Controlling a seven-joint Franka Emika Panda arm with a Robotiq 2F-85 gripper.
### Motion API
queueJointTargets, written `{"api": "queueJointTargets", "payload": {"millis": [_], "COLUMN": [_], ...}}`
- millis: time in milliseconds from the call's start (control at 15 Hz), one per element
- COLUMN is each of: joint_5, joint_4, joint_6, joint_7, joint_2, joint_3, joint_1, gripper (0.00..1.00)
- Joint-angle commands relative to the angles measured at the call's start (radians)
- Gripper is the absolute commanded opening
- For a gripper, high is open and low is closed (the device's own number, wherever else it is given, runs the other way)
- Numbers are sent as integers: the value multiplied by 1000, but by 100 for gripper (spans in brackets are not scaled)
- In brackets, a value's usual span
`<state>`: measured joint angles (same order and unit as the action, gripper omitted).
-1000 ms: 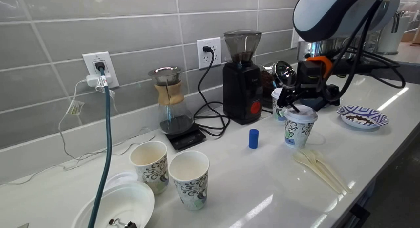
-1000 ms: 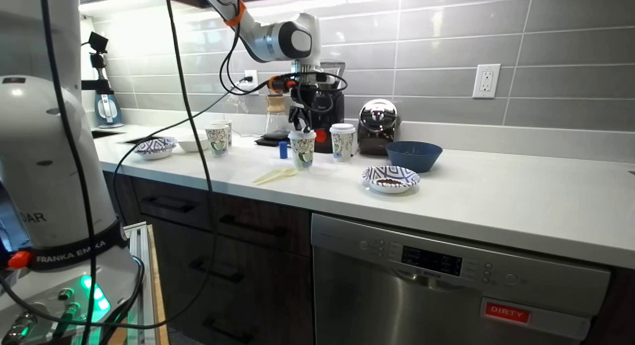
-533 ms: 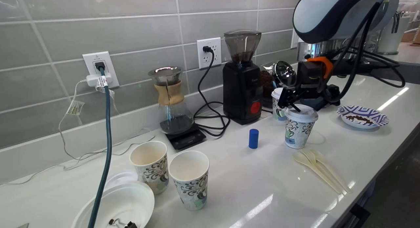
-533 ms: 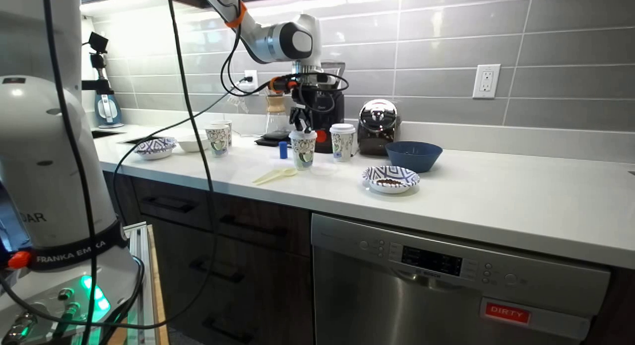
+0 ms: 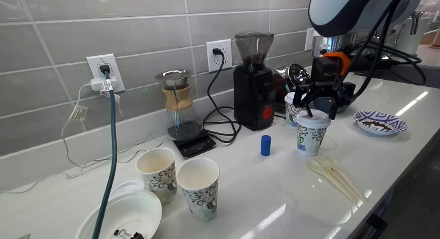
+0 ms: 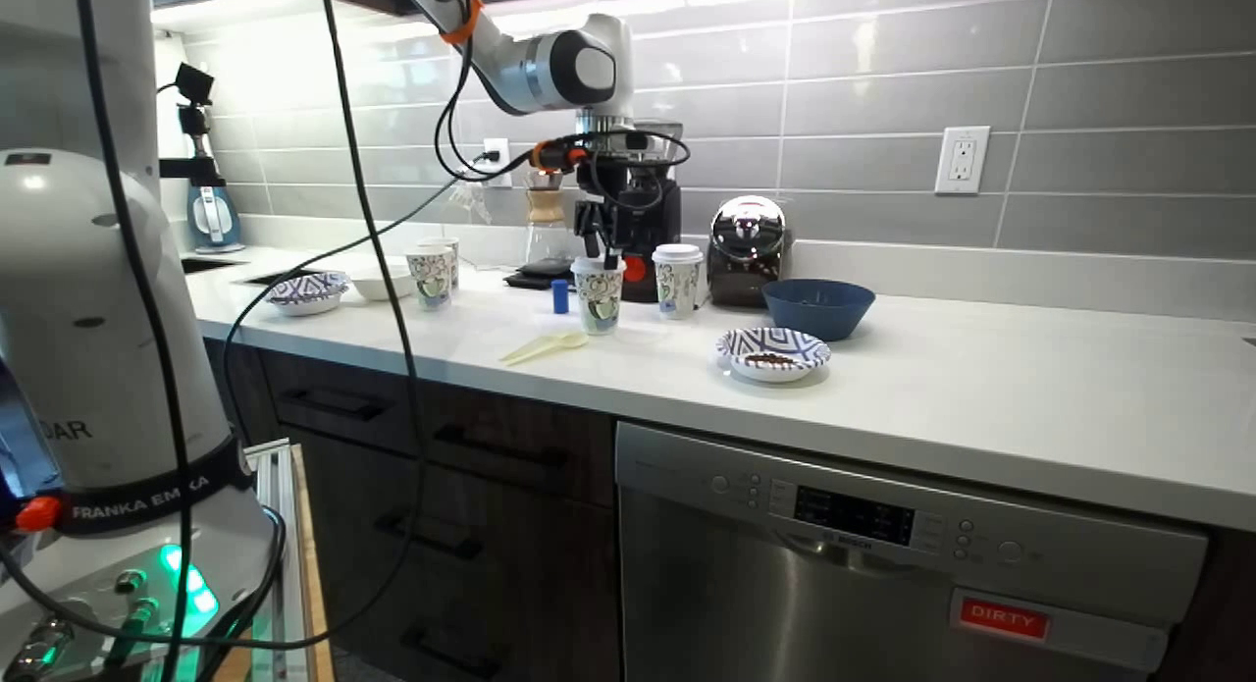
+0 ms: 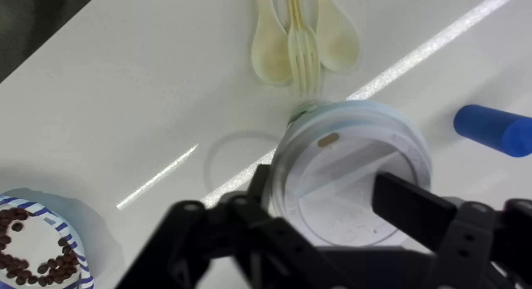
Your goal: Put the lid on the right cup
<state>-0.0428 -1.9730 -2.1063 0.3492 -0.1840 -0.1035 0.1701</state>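
Observation:
The white lid (image 7: 332, 214) lies on top of the right cup (image 5: 311, 139), a paper cup with dark scroll print and green and blue patches; this cup stands upright in both exterior views. My gripper (image 7: 321, 181) is open over the lid, pointing down. One of its fingers (image 7: 409, 206) crosses above the lid's top; whether it touches, I cannot tell. The opposite finger stands outside the rim. In an exterior view my gripper (image 6: 601, 258) hangs just at lid height. The lid's near edge is partly hidden by the gripper in the wrist view.
A second lidded cup (image 6: 677, 285) stands close behind. Around the right cup are a blue cylinder (image 5: 265, 145), pale cutlery (image 5: 335, 175) and a patterned bowl (image 5: 380, 123) with beans. Uncovered cups (image 5: 199, 197) and a grinder (image 5: 254, 94) stand further off.
My gripper has risen a little and straightened from its tilt. The right cup with its lid has shifted slightly left in the exterior view nearer the cups.

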Motion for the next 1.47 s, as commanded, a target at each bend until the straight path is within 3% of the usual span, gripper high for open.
{"api": "queueJointTargets", "payload": {"millis": [0,533,800,1200,1400], "joint_5": [-10,9,12,20,12], "joint_4": [-1,-1,1,-4,-6], "joint_6": [5,31,48,34,32], "joint_7": [5,-9,-50,-123,-147], "joint_2": [32,74,69,52,45], "joint_3": [-1,-6,-11,-16,-19], "joint_1": [3,-4,-5,-6,-4], "gripper": [67,73,86,82,90]}}
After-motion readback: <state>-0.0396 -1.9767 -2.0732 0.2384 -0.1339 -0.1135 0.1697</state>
